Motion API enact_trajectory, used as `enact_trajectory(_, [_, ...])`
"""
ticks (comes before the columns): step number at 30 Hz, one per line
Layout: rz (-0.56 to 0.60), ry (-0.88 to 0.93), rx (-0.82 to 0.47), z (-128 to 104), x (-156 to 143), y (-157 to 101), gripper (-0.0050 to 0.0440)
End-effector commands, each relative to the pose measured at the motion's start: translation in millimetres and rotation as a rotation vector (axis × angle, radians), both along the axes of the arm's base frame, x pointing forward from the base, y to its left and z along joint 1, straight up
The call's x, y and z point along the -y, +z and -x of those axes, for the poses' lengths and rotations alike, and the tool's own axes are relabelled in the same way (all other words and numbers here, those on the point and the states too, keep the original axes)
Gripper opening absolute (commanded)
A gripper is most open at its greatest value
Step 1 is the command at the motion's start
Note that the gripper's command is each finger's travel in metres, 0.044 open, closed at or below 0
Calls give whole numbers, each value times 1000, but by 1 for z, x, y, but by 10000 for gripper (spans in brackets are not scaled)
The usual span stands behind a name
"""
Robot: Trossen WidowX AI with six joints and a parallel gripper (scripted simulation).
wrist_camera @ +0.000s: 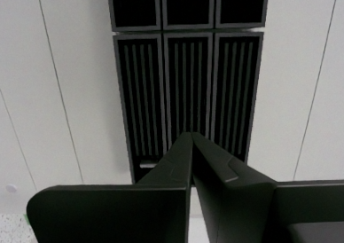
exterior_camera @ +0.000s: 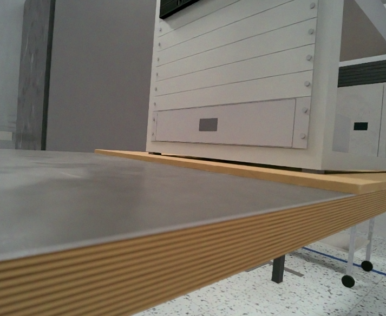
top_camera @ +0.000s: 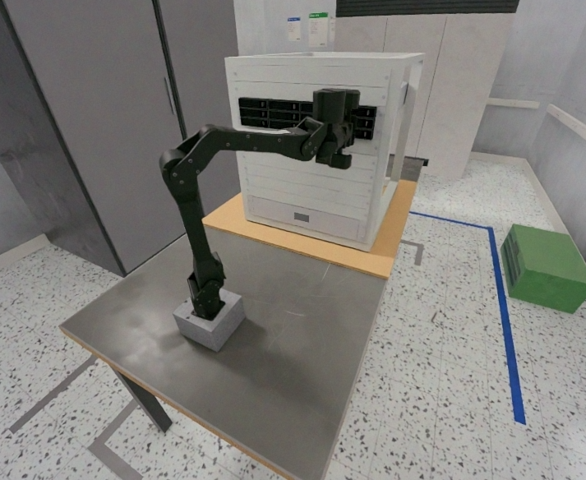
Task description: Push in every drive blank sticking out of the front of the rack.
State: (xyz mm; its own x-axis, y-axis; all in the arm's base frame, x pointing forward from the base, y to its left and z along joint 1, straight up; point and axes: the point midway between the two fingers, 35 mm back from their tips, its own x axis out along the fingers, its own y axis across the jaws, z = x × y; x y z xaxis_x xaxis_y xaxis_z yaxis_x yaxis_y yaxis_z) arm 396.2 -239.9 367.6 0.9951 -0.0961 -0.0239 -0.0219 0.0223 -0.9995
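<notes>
The white rack (top_camera: pixel 308 177) (exterior_camera: pixel 234 81) (wrist_camera: pixel 297 73) stands upright on a tan board. Black drive blanks (top_camera: pixel 283 113) (exterior_camera: pixel 176 7) sit in rows across its upper front; the arm hides part of them in the top view. In the wrist view, three long ribbed blanks lie side by side, with the middle blank (wrist_camera: pixel 188 86) partly behind the fingertips. Ends of three more blanks with pale handles show above. I cannot tell from these views which blanks stick out. My gripper (wrist_camera: pixel 190 139) is shut and empty, pointing at the rack front; contact cannot be judged.
The tan board (top_camera: pixel 303 251) (exterior_camera: pixel 342 183) lies on the grey table (top_camera: pixel 303 330) (exterior_camera: pixel 94 207). The arm's pale base block (top_camera: pixel 215 330) stands on the table. A dark cabinet (top_camera: pixel 96 103) is at the left, and a green box (top_camera: pixel 551 263) is on the floor at the right.
</notes>
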Motion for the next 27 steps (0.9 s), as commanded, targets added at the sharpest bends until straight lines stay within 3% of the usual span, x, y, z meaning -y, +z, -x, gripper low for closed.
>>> enact_trajectory(1, [20, 0, 21, -1, -1, 12, -50])
enact_trajectory(27, [20, 0, 21, -11, 0, 12, -50])
